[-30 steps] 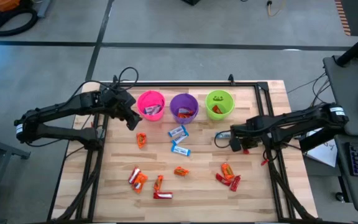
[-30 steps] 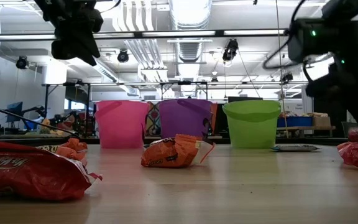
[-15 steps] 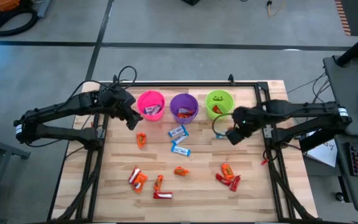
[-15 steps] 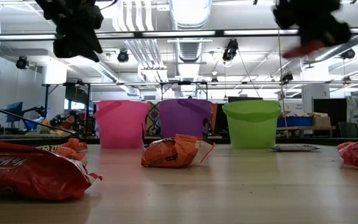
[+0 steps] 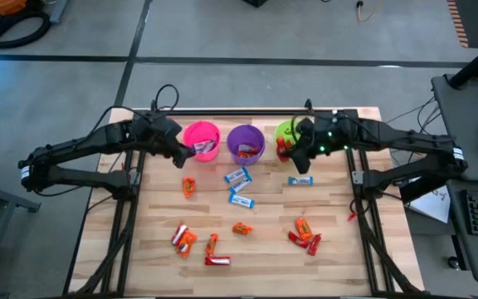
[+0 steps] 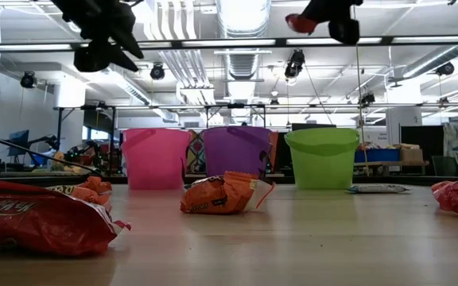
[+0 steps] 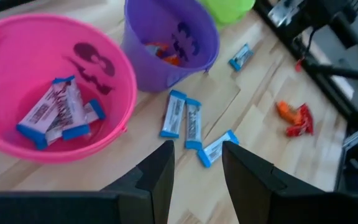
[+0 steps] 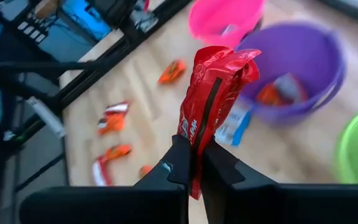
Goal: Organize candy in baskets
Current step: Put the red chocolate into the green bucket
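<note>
Using the green basket as the landmark: nearest the table's front edge, well away from it, orange and red candy lies in small heaps. Closer in, a blue candy lies just in front of the green basket. The right gripper hangs over its rim, pinching a red candy. Beside it stand the purple basket and then the pink basket. The left gripper hovers by the pink one, fingers spread and empty.
</note>
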